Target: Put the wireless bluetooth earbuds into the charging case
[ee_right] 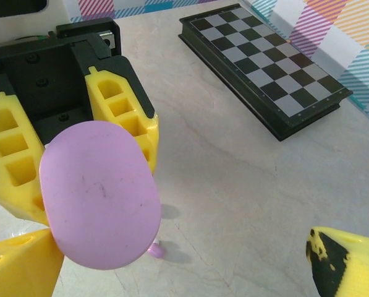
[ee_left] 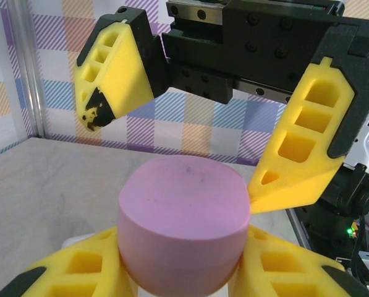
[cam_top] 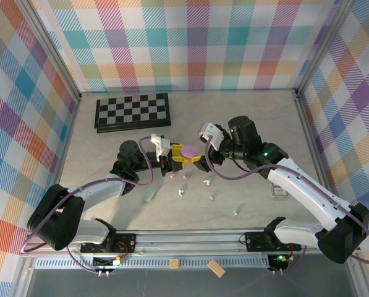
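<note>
case (ee_left: 181, 229): smooth matte purple pebble, faint scuffs
left gripper (cam_top: 188, 158): yellow hollow-celled fingers (ee_left: 79, 269) clamped on case sides
right gripper (ee_left: 175, 159): spread wide, straddling case, holding nothing

Pastel plaid walls (cam_top: 190, 43) left, far, right; pale marbled tabletop (cam_top: 246, 117); metal corner posts (cam_top: 55, 52); even, bright light.

A folded chessboard (cam_top: 133, 112) lies flat on the pale, marbled table (cam_top: 258, 117), near the back left corner, its long side roughly parallel to the back wall. Plaid walls (cam_top: 190, 43) in pastel colours close in the table at the back, left and right. On the grey ledge (cam_top: 141, 278) beyond the table's near edge, a small wooden block (cam_top: 216, 268) lies tilted
</note>
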